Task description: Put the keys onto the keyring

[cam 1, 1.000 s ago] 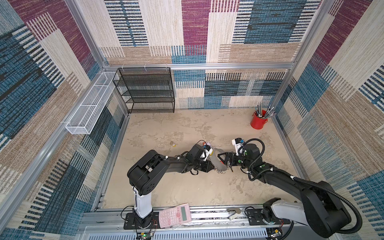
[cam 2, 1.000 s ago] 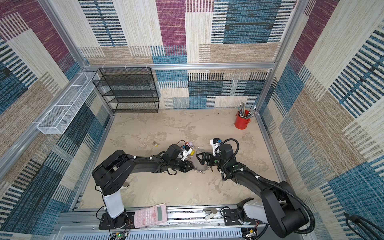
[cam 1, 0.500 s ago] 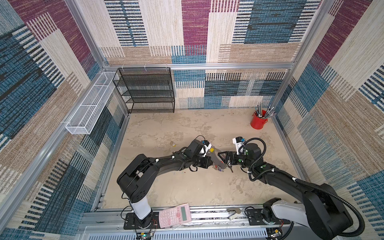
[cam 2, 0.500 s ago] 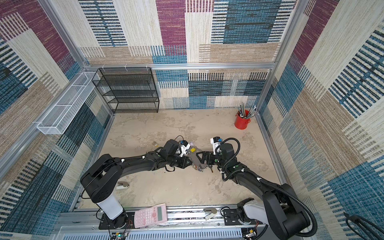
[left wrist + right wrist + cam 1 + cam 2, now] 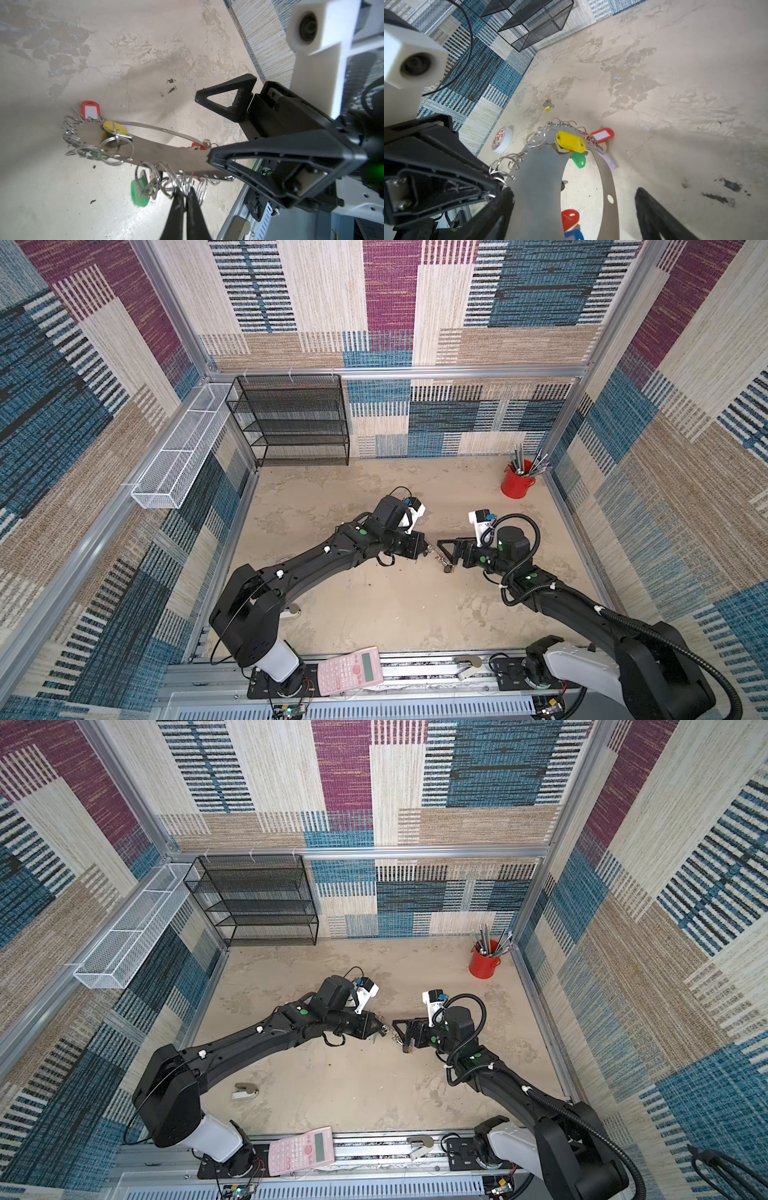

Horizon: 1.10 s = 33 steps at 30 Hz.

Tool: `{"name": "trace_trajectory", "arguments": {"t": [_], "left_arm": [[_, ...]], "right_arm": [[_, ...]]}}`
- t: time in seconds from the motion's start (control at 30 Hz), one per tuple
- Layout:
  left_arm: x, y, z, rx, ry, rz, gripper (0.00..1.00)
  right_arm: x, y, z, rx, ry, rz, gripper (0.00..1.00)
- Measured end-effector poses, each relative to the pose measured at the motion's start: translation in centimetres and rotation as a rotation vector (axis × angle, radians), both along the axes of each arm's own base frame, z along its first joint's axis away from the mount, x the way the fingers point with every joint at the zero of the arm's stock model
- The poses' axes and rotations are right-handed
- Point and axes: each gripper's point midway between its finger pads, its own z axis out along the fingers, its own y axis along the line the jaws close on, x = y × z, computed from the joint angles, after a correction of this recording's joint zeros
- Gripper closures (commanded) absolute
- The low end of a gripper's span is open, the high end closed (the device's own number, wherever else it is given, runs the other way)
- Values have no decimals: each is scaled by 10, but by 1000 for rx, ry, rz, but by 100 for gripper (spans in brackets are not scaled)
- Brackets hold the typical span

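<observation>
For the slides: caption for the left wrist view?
Left gripper shut on small rings of the keyring; right gripper open around its end.

The large flat grey C-shaped metal keyring (image 5: 542,176) is being held tilted over the desk (image 5: 675,104). Its outer edge is carrying many small silver rings (image 5: 564,123), and from these a yellow plastic tag (image 5: 570,141), a red tag (image 5: 602,134) and a green tag (image 5: 578,159) are hanging. The left end effector (image 5: 185,197) is pinching the silver rings along one edge with its fingers closed. The grey band is passing between the wide-apart fingers of the right end effector (image 5: 573,193), close against one of them. The tiny set of silver metal keys (image 5: 548,105), with its small yellow tag, is lying on the desk beyond the keyring's far curve, well apart from it.
</observation>
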Motion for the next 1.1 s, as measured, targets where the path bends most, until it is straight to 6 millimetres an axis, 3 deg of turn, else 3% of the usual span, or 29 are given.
{"name": "trace_trajectory", "arguments": {"t": [0.23,0.47,0.73,0.9,1.1], "left_arm": [[2,11,16,52,-21,14,100],[1,18,21,93,-31,12,100],[0,25,20,112,-22,19,100],[-1,28,20,120,-22,17,100],[1,30,20,123,-25,20,100]], "right_arm": [[-13,4,23,26,-95,66,22],[-27,22,38,35,-158,177,31],[-38,54,35,-13,-181,287,58],[-37,56,30,-60,-194,272,77],[-36,57,27,-85,-207,267,90]]}}
